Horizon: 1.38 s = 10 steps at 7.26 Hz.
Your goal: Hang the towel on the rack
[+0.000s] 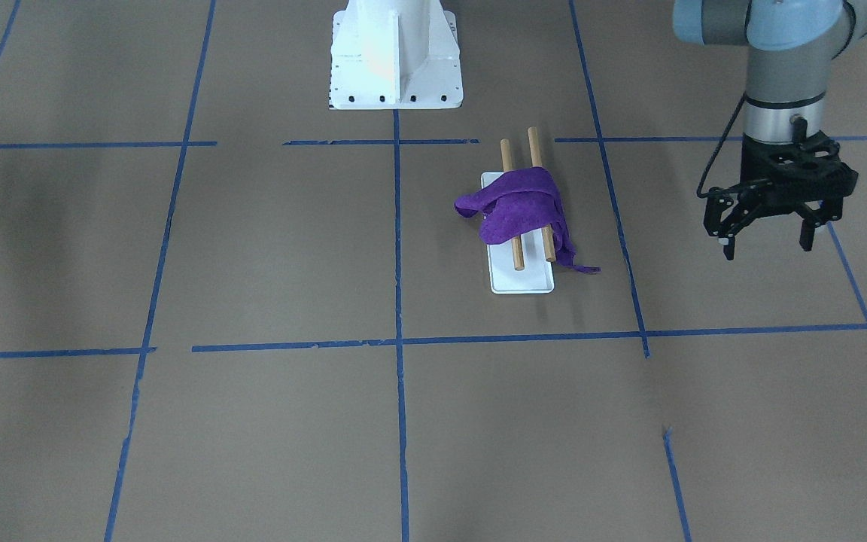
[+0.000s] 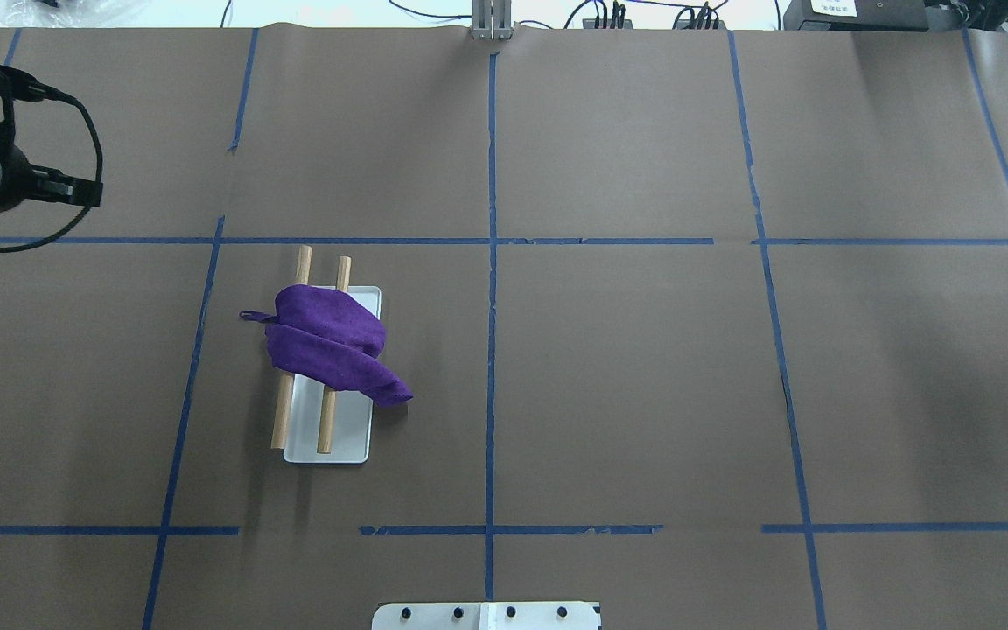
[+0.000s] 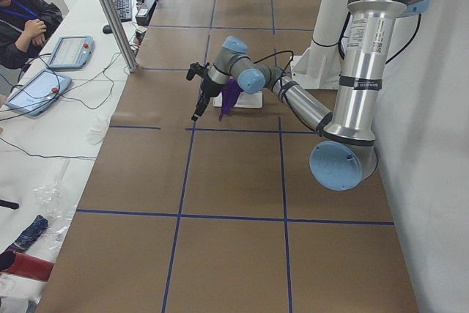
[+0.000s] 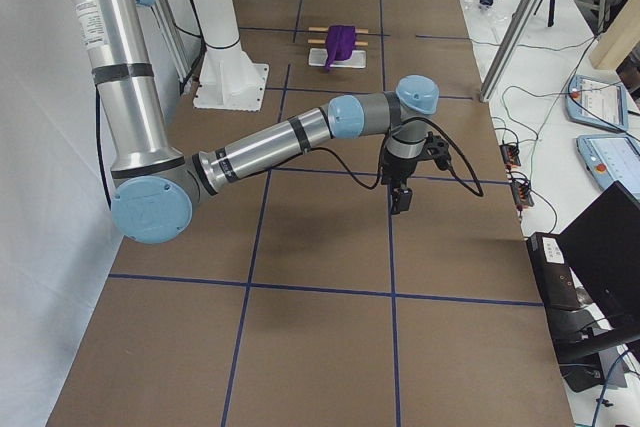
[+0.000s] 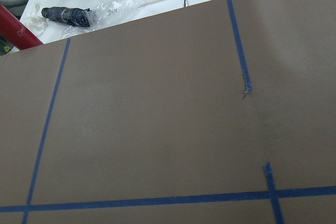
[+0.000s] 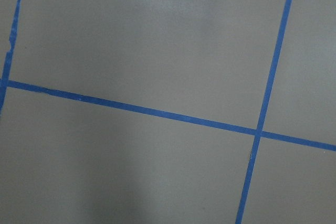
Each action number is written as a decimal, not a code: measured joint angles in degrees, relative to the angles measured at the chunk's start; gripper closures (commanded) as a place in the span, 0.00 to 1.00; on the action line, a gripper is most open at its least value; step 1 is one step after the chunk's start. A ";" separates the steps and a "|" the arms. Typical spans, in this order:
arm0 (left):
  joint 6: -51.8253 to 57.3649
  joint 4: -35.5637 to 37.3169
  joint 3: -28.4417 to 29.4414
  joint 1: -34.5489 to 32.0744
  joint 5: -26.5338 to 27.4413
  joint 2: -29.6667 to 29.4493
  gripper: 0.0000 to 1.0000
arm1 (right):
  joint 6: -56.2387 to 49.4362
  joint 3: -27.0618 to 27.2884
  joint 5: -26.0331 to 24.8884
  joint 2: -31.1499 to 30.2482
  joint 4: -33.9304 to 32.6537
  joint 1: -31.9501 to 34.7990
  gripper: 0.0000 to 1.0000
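Observation:
The rack point(image 1: 521, 280) stands on the brown table, with a flat white base and two wooden rods point(image 1: 535, 147). A purple towel point(image 1: 518, 209) lies crumpled across both rods, and one end trails down to the table. Both show in the overhead view, rack point(image 2: 333, 442) and towel point(image 2: 329, 346). My left gripper point(image 1: 767, 248) is open and empty. It hangs above the table well to the side of the rack, and shows in the left exterior view point(image 3: 198, 104). My right gripper point(image 4: 400, 197) is far from the rack; I cannot tell whether it is open or shut.
The white robot pedestal point(image 1: 396, 60) stands behind the rack. Blue tape lines point(image 1: 398, 248) grid the table. An operator point(image 3: 26, 23) and tablets point(image 3: 69, 50) sit beyond the far edge. Bagged items point(image 5: 68, 15) lie off the table end.

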 measured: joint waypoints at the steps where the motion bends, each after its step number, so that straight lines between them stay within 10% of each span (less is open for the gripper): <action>1: 7.74 -0.09 2.69 -5.12 -4.95 -0.02 0.00 | 0.03 -0.98 2.26 -0.45 0.01 1.51 0.00; 5: 34.35 -0.13 18.93 -25.99 -29.16 0.70 0.00 | 0.04 -4.81 7.49 -0.80 0.08 4.27 0.00; 10: 40.71 10.54 23.05 -38.19 -35.29 1.19 0.00 | -0.06 -7.03 8.77 -1.31 0.08 6.31 0.00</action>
